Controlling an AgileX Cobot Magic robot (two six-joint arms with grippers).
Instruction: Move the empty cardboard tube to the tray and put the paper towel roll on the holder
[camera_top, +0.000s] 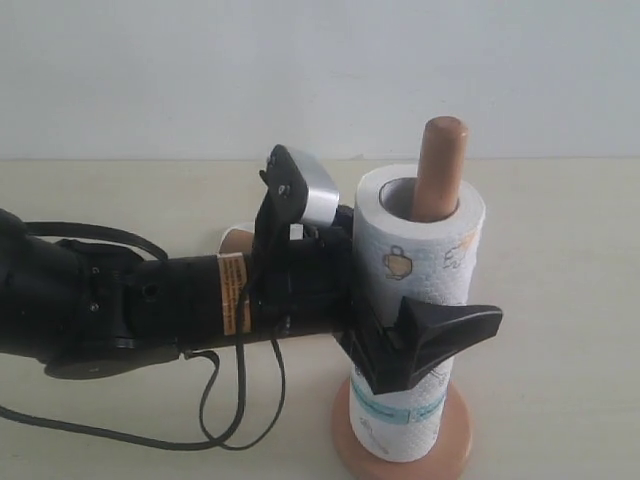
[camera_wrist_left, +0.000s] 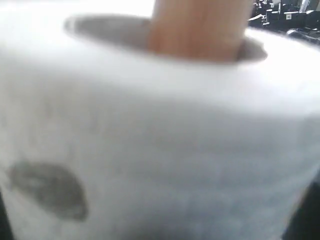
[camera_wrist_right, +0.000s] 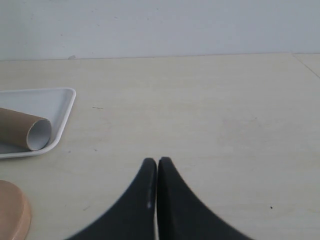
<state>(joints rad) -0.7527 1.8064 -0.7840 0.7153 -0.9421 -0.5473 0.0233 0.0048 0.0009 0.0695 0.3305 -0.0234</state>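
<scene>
The paper towel roll (camera_top: 415, 270) stands upright on the holder, the wooden pole (camera_top: 440, 165) poking out of its grey core and its foot on the round base (camera_top: 455, 440). My left gripper (camera_top: 445, 300) clasps the roll's middle; one black finger (camera_top: 440, 335) crosses its front and the other is hidden behind. In the left wrist view the roll (camera_wrist_left: 160, 140) fills the picture, with the pole (camera_wrist_left: 200, 25) behind. The cardboard tube (camera_wrist_right: 22, 131) lies in the white tray (camera_wrist_right: 60, 97). My right gripper (camera_wrist_right: 157, 162) hangs shut over bare table.
An edge of the holder's base (camera_wrist_right: 11, 210) shows beside the tray in the right wrist view. The left arm's black cables (camera_top: 215, 400) trail on the table at the front left. A pale wall runs along the table's far edge.
</scene>
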